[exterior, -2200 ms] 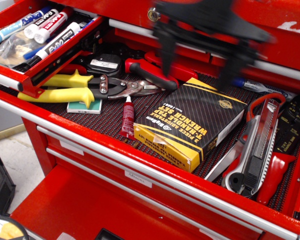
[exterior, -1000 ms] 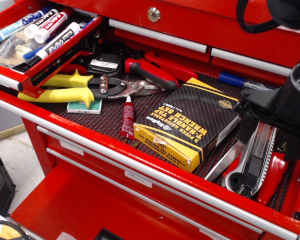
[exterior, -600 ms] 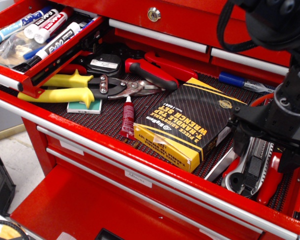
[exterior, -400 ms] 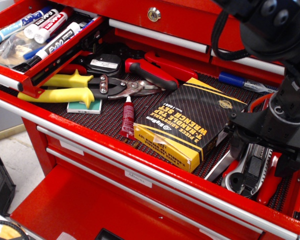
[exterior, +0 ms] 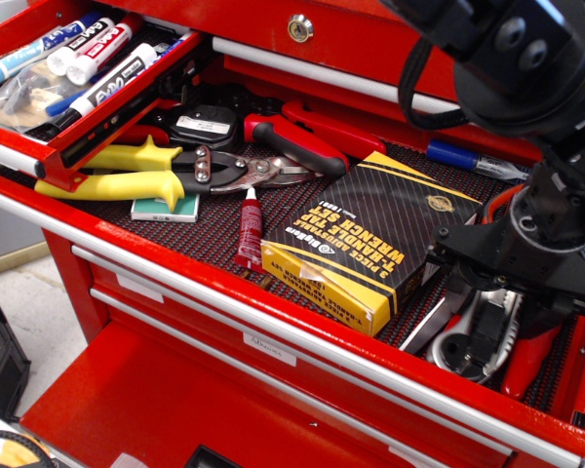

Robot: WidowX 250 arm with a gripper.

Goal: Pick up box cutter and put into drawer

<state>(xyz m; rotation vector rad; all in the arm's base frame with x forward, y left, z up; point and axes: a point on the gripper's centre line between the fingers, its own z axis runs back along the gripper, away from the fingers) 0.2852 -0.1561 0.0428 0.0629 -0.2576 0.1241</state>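
The box cutter (exterior: 465, 343), silver-grey with a rounded butt end, lies at the right end of the wide mesh-lined drawer (exterior: 205, 234). Only its near end shows under the arm. My gripper (exterior: 494, 310) is low over it, open, with a black finger on each side of the cutter's body. Whether the fingers touch it is hidden. The narrow red drawer (exterior: 112, 109) stands pulled out at the upper left, with markers (exterior: 97, 47) lying in it.
A black and yellow wrench box (exterior: 370, 239) lies just left of the cutter. Red-handled scissors (exterior: 528, 359) lie under and right of it. Yellow-handled snips (exterior: 136, 174), a red tube (exterior: 250, 226), red-handled pliers (exterior: 297, 141) and a blue marker (exterior: 468, 158) share the wide drawer.
The arm has swung from the top middle to the right and come down over the box cutter. In the last half second it has sunk lower, and its fingers now straddle the cutter.
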